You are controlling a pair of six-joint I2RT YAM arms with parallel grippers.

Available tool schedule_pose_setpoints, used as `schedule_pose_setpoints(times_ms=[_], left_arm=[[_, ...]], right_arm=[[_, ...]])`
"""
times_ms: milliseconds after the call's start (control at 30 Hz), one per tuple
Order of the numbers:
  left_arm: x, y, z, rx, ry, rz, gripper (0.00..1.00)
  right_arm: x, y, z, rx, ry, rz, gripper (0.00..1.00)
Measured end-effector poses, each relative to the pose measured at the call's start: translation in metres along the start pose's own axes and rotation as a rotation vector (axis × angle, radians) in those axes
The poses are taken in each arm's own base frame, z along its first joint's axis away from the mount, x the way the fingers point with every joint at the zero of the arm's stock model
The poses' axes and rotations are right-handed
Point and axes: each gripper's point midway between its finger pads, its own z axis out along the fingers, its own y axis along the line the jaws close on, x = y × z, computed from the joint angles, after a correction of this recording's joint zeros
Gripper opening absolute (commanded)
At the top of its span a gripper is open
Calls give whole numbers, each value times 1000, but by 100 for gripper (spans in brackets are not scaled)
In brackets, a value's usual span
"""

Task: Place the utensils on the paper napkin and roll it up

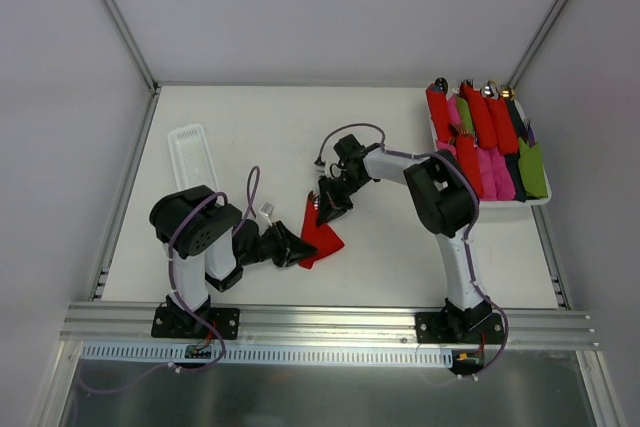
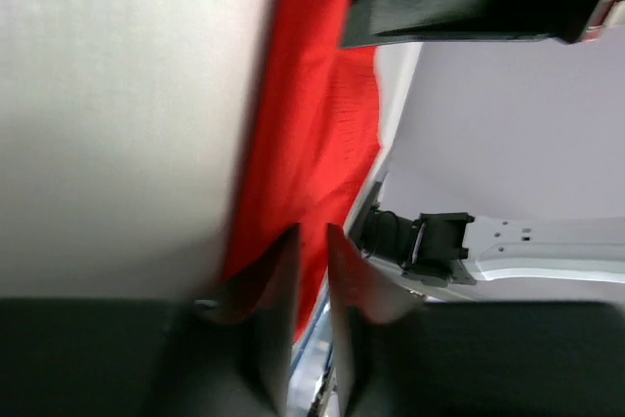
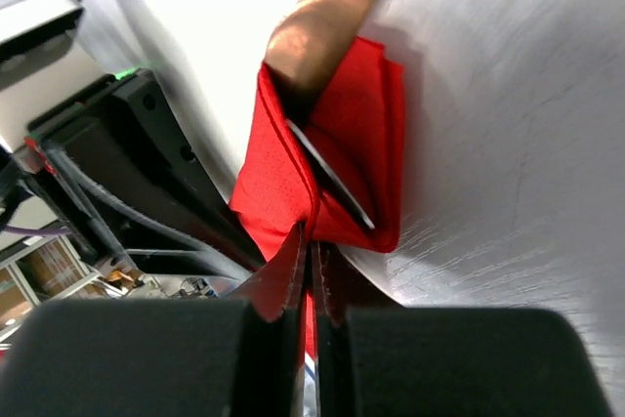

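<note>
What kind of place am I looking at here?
Probably a robotics lab test cell: white table walled by plain panels, left arm and right arm bolted to an aluminium rail, tray of rolled napkin bundles.

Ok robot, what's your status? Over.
Left gripper opening, right gripper shut on napkin. Utensils folded inside, roll unfinished. Finished rolls far right, not in the way.

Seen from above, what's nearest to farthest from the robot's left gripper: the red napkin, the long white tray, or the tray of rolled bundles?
From the left gripper:
1. red paper napkin, at its fingertips.
2. long white tray, back left.
3. tray of rolled bundles, far right.
</note>
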Motion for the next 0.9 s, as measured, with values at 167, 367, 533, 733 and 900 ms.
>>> schedule_pose_setpoints(times_ms=[167,367,533,733,900], left_arm=[[0,-16,-7,45,-14,49,40],[-5,-42,-16,104,-48,169,46],[-10,-83,-27,179,-92,326,58],[-33,-126,-52,220,-211,473,74],[-67,-117,-73,166,-306,481,75]], right_arm=[[2,4,-3,-22,-30,-52,0],[-7,14,-14,-40,-100,-143,0],[-14,19,-26,-50,-153,-192,0],[-18,27,-36,-77,-186,-231,0],[-17,44,-47,-117,-203,-284,0]])
